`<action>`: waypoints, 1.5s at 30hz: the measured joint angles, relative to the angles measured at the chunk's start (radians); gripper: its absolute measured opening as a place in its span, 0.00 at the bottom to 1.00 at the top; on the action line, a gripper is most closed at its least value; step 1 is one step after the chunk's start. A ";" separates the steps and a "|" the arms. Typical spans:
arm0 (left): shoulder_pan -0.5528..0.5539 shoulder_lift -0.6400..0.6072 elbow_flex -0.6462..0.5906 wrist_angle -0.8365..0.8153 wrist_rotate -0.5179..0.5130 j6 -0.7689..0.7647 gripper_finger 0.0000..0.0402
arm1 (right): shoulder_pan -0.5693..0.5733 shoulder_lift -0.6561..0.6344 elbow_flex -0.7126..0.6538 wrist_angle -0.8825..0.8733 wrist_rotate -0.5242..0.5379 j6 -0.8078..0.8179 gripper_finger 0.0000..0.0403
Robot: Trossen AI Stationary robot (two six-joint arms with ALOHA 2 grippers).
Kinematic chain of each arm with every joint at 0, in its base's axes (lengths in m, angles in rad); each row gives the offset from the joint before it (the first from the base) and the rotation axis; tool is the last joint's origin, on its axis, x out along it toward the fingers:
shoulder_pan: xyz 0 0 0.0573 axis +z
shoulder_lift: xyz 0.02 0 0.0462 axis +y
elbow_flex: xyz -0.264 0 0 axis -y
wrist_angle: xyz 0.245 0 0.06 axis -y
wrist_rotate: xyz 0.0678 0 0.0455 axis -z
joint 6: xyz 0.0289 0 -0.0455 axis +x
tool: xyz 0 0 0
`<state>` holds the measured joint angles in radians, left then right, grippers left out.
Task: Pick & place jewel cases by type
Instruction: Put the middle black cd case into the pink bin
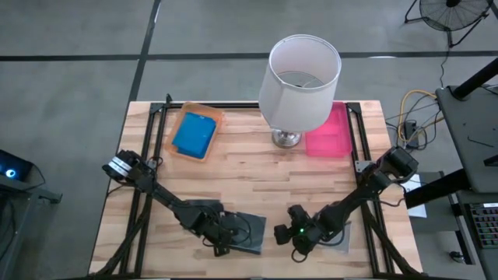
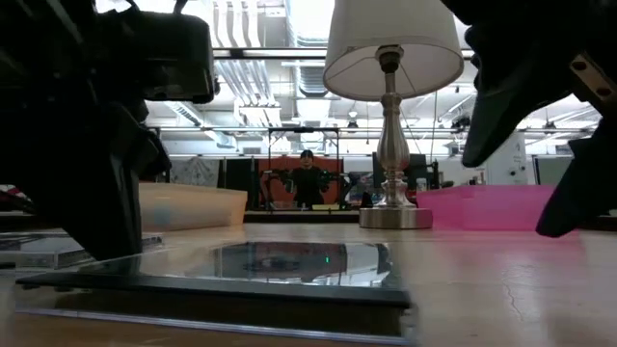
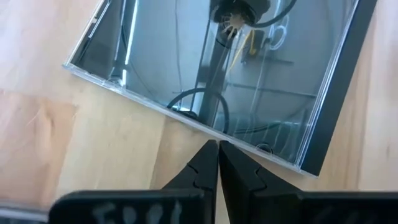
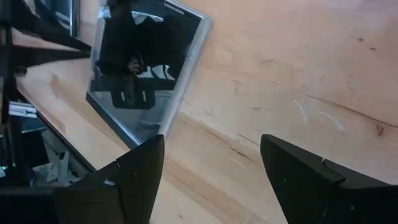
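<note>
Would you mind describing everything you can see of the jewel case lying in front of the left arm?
The jewel case is a flat square of clear plastic with a dark spine along one edge and a glossy lid that mirrors the arm above it. It is closed and lies flat on the wooden table near the front edge, turned at an angle to it. The left end effector, fingers shut, has its tips at the case's clear edge; whether they touch it I cannot tell.

The high view looks straight down on the whole desk [image 1: 249, 179]. The low view sits at desk height, facing the lamp [image 2: 390, 116] and the room. Both wrist views look closely at the wood; all share a dark jewel case [image 1: 245, 232].
</note>
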<state>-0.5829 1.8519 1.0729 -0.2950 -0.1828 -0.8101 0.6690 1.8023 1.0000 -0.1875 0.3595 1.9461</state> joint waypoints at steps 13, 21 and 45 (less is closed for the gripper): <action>0.015 0.019 0.000 0.095 0.013 -0.005 0.00 | -0.029 0.000 0.000 -0.008 -0.001 0.010 0.60; 0.031 0.020 0.000 0.108 0.017 -0.003 0.00 | -0.029 0.000 -0.002 -0.052 -0.025 0.016 0.60; 0.049 0.027 0.002 0.163 0.027 -0.006 0.00 | -0.023 0.094 0.011 0.070 -0.019 0.093 0.59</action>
<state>-0.5339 1.8786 1.0748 -0.1316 -0.1555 -0.8160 0.6460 1.8959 1.0107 -0.1177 0.3403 2.0388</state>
